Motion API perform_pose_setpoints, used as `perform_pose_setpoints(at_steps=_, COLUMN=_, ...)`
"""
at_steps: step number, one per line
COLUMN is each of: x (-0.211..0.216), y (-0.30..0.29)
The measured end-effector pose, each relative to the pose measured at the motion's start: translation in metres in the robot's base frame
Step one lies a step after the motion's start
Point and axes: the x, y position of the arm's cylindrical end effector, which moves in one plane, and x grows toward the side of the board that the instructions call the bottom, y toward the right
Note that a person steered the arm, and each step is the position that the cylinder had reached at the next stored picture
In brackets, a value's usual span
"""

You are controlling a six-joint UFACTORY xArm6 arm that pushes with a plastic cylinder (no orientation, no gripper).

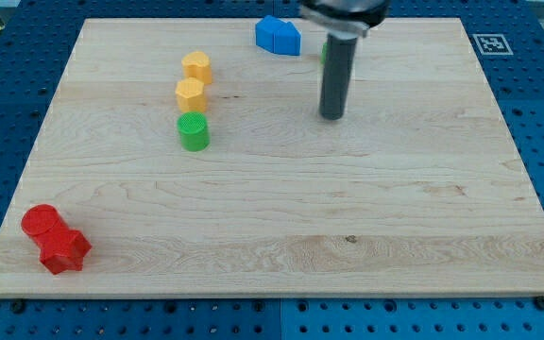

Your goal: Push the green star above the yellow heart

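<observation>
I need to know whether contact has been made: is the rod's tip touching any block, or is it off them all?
Off, as far as shown: my tip sits on bare wood. A green sliver behind the rod higher up is mostly hidden.

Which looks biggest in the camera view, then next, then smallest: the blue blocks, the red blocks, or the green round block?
1. Red blocks, though nearest the view's bottom, so unsure.
2. Blue blocks.
3. Green round block.

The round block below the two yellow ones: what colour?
Green, clearest in the camera view.
</observation>
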Motion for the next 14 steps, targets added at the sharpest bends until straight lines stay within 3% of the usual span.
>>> perform_pose_setpoints(at_steps=2, x=-0.096, y=0.008)
perform_pose_setpoints(at_steps=3, x=-0.098, y=0.008)
perform_pose_setpoints(at_steps=4, x=-0.083, y=0.033)
perform_pose_setpoints(at_steps=5, x=-0.094, y=0.079)
perform_pose_setpoints(at_steps=7, x=-0.157, y=0.056)
perform_pose_setpoints(at_steps=8, x=-0.164, y=0.036)
perform_pose_setpoints(at_steps=10, x=-0.134, y=0.023)
perform_pose_setpoints(at_steps=14, x=-0.109, y=-0.054)
